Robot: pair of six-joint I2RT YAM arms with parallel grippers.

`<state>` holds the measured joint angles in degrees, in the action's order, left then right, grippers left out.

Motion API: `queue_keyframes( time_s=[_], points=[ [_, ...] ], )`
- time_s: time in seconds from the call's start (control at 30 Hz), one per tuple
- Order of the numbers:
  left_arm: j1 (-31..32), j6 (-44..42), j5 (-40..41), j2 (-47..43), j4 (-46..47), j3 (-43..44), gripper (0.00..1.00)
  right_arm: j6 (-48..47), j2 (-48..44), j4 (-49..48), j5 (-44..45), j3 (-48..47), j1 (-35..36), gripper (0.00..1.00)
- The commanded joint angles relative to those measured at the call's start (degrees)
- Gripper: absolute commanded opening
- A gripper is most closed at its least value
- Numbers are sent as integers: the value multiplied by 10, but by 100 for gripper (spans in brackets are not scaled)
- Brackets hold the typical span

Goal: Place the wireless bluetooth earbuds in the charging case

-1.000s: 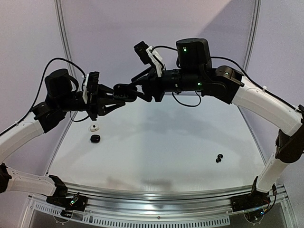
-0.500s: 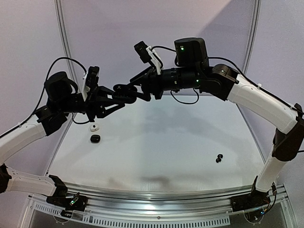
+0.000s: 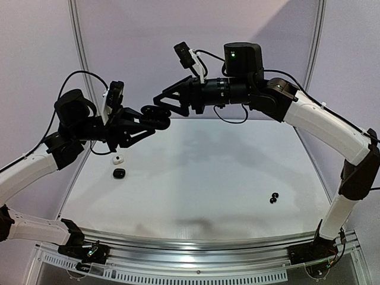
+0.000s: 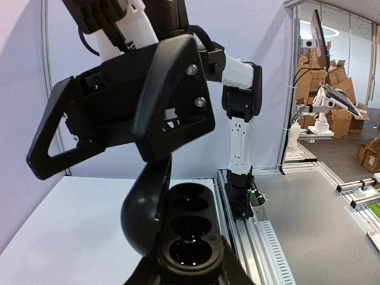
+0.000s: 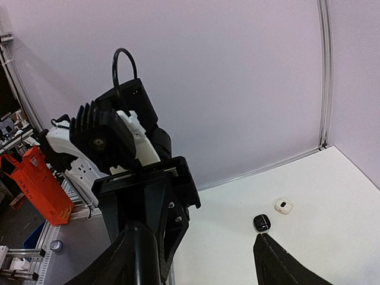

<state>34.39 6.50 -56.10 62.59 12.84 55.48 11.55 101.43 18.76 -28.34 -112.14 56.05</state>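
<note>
From above, my left gripper (image 3: 142, 119) clamped the open charging case (image 3: 153, 114) high over the table (image 3: 208, 172), and my right gripper (image 3: 161, 102), spread wide, hung just beside it. 2 black earbuds (image 3: 274, 198) lay on the table's right side, well apart from the case. In the left wrist view the case showed 3 round wells, lid (image 4: 145, 214) tilted up, my right fingers (image 4: 172, 89) just above. In the right wrist view those fingers stood far apart
</note>
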Motion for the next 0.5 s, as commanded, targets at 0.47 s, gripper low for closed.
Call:
queue_keyframes(
  time_s=[0.47],
  points=[
    [-21,40,51,-17,36,-39,0,151,-175,180,273,158,-120,71]
  ],
)
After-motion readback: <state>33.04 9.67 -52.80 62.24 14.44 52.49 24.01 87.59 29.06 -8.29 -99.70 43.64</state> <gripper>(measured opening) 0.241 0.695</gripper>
